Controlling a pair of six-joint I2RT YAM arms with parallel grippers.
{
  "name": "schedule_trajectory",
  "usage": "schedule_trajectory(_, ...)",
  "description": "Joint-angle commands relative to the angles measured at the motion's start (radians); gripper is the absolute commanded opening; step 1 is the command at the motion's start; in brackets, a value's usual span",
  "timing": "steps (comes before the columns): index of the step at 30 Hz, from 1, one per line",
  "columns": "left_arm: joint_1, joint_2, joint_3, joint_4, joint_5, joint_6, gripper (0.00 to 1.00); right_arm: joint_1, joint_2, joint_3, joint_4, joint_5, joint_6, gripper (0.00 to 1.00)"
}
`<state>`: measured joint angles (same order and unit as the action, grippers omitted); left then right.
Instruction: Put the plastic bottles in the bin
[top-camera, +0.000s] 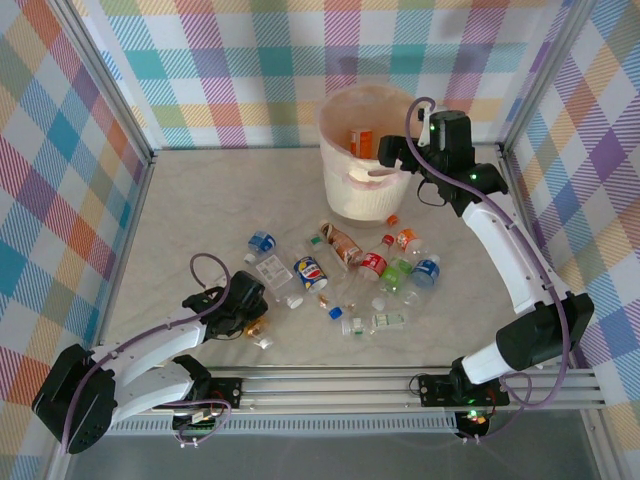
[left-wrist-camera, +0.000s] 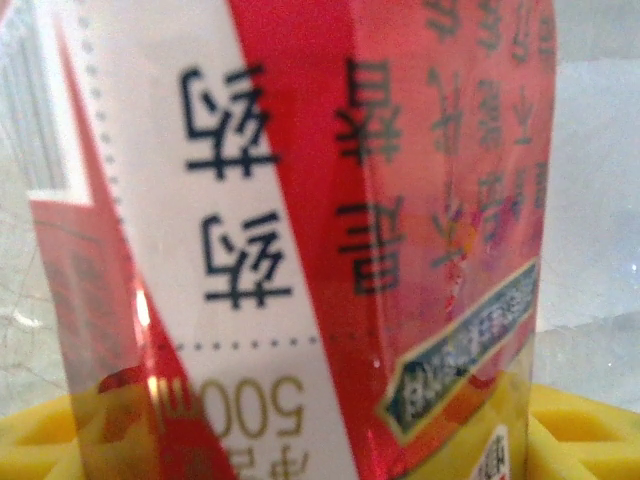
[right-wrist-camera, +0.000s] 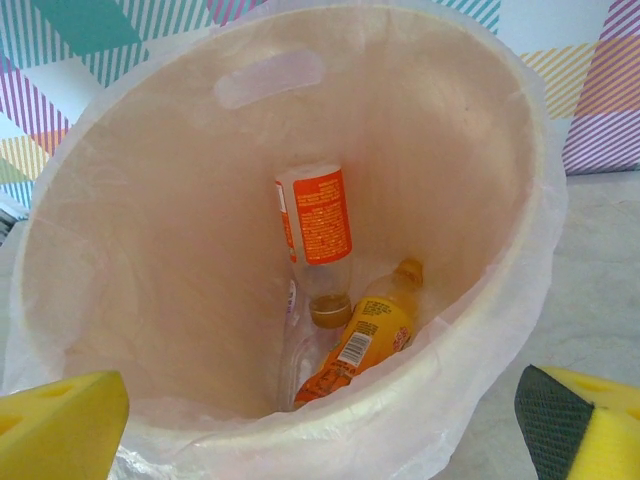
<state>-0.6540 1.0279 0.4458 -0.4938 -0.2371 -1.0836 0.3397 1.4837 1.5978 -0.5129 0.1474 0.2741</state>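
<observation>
Grip: left gripper (top-camera: 248, 312), near left, yellow pads (left-wrist-camera: 585, 435) either side of red-labelled bottle (left-wrist-camera: 330, 200), clamped or not I cannot tell | right gripper (top-camera: 398, 152) spread, empty, at bin (top-camera: 340, 195) rim | bin lies far and right of this bottle

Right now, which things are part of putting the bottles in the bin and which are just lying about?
Part of the job: the bin; the orange-label bottles inside it; the scattered bottles in front of it; a red-label bottle close in the left wrist view.
Just lying about: the checked backdrop.
</observation>
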Motion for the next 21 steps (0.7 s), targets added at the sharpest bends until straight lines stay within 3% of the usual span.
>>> schedule_trajectory(1, -0.013, -0.005, 0.004, -0.020, -0.063, 0.004, 0.53, -0.002, -0.034, -0.010, 0.032, -0.032, 0.023, 1.00)
schedule_trajectory(12, -0.012, -0.204, 0.166, -0.215, -0.229, 0.123, 0.44, -0.002, -0.056, 0.002, 0.012, -0.094, 0.034, 1.00)
schedule_trajectory(21, -0.013, -0.219, 0.266, 0.081, -0.208, 0.429, 0.39, -0.002, -0.045, 0.025, 0.005, -0.250, 0.043, 1.00)
